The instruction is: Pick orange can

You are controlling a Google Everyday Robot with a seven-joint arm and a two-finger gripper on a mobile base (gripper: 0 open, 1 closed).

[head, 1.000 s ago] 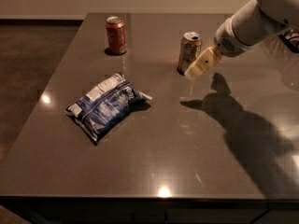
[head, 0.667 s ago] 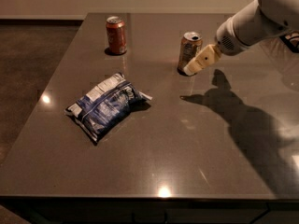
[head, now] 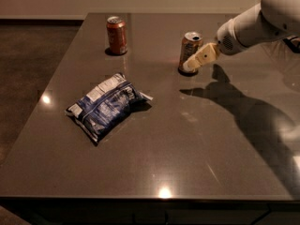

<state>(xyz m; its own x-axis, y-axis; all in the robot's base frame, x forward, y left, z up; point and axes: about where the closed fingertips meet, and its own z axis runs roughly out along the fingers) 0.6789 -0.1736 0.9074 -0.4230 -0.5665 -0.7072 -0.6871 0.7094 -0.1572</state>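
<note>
The orange can [head: 189, 50] stands upright on the dark table [head: 187, 139], right of centre toward the back. It has a golden-orange body with a pale patch and a silver top. My gripper [head: 196, 61], tan at the end of the white arm [head: 253, 25], comes in from the right and sits low against the can's right front side, overlapping its lower part. Whether it touches the can is not clear.
A darker red-orange can [head: 116, 34] stands at the back left. A blue and white chip bag [head: 107, 105] lies left of centre. The arm's shadow falls across the table's right half. The floor lies beyond the table's left edge.
My gripper has shifted slightly left, closer onto the orange can's side. The cans and the bag have not moved.
</note>
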